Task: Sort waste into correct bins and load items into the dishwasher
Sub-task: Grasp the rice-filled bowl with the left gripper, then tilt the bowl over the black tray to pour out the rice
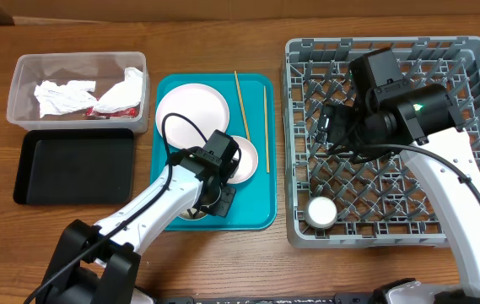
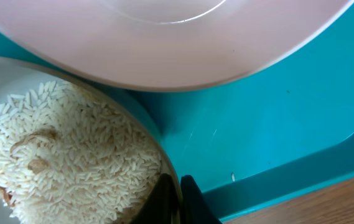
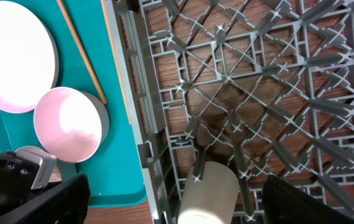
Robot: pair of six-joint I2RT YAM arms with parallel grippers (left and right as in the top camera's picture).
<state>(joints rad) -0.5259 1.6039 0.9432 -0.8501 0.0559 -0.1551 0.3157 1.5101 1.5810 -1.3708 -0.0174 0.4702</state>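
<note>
On the teal tray's front edge my left gripper [image 2: 178, 199] is shut on the rim of a greyish bowl [image 2: 15, 74] holding loose white rice [image 2: 58, 155]. One finger is inside the rim and one outside. From overhead that gripper [image 1: 216, 201] covers most of the bowl [image 1: 191, 213]. A pinkish-white plate [image 1: 192, 108], a white bowl [image 1: 244, 159] and two chopsticks [image 1: 241, 97] also lie on the tray. My right gripper [image 3: 186, 199] hangs open over the grey dish rack [image 1: 374, 241], above a small white cup [image 3: 208, 193] lying among the pegs.
A clear tub [image 1: 20, 67] at the back left holds crumpled napkins [image 1: 62, 95] and a red-marked wrapper [image 1: 109, 108]. A black tray [image 1: 71, 169] lies in front of it. The teal tray [image 1: 256, 211] sits between these bins and the rack.
</note>
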